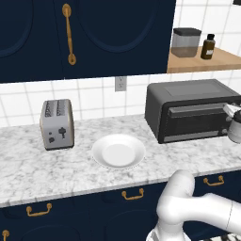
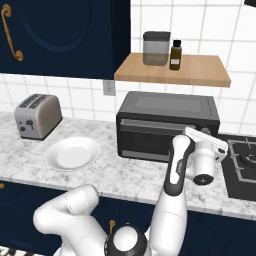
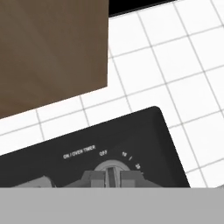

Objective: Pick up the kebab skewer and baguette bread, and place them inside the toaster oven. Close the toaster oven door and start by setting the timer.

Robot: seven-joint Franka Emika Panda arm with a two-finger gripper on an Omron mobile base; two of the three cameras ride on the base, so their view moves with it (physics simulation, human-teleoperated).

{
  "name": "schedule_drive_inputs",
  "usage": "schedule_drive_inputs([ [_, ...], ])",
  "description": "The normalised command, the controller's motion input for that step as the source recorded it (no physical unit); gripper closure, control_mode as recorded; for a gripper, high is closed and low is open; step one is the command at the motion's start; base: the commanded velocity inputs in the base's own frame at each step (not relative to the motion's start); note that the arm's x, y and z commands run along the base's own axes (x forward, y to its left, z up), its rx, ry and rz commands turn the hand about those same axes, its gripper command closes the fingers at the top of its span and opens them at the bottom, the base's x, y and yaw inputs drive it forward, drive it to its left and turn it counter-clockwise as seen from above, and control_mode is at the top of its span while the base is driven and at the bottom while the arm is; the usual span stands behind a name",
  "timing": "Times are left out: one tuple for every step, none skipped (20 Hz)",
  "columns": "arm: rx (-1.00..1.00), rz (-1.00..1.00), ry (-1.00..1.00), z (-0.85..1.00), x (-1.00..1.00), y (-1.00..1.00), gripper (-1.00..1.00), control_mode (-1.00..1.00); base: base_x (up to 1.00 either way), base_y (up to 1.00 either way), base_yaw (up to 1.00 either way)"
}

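Closest to the hand camera is the round grey timer knob (image 3: 110, 171) on the dark control panel, under the printed words for the oven timer and "OFF". The two-finger gripper (image 3: 111, 178) is pinched almost fully shut, its dark tips on either side of the knob's raised ridge; the hold appears to be on that ridge.

From the right base view the white arm reaches to the right end of the large dark grey boxy toaster oven (image 2: 167, 125), which stands at the back of the marbled grey worktop (image 2: 130, 175), towards its right end, beside the black hob. The toaster oven door (image 2: 150, 140), a dark front panel with a grey bar handle, is up and closed. Whether the skewer and loaf lie inside cannot be told through the window. A round white plate (image 1: 118, 151) sits bare near the worktop's front edge, and a small silver two-slot toaster (image 1: 57, 124) stands towards the left end.

Judging by this, the timer-setting step is in hand. The next move calls for twisting the wrist to turn the knob off "OFF" without the tips slipping off the ridge.
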Motion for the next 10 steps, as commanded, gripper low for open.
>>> schedule_drive_inputs([
  [0.06,-0.06,0.05,0.00,0.04,0.12,1.00,-1.00,0.00,0.00,0.00],
  [0.07,-0.06,0.05,0.00,0.11,0.13,1.00,-1.00,0.00,0.00,0.00],
  [0.09,-0.06,0.05,0.00,0.11,0.09,1.00,-1.00,0.00,0.00,0.00],
  [0.10,-0.06,0.05,0.00,0.11,0.07,1.00,-1.00,0.00,0.00,0.00],
  [0.11,-0.06,0.07,0.00,0.18,0.01,1.00,-1.00,0.00,0.00,0.00],
  [0.12,-0.05,0.05,0.00,0.11,0.00,1.00,-1.00,0.00,0.00,0.00],
  [0.12,-0.04,0.05,0.00,0.09,0.00,1.00,-1.00,0.00,0.00,0.00],
  [0.13,-0.04,0.05,0.00,0.10,0.00,1.00,-1.00,0.00,0.00,0.00],
  [0.13,-0.04,0.04,0.00,0.08,0.00,1.00,-1.00,0.00,0.00,0.00],
  [0.14,-0.03,0.03,-0.03,0.07,0.00,1.00,-1.00,0.00,0.00,0.00],
])
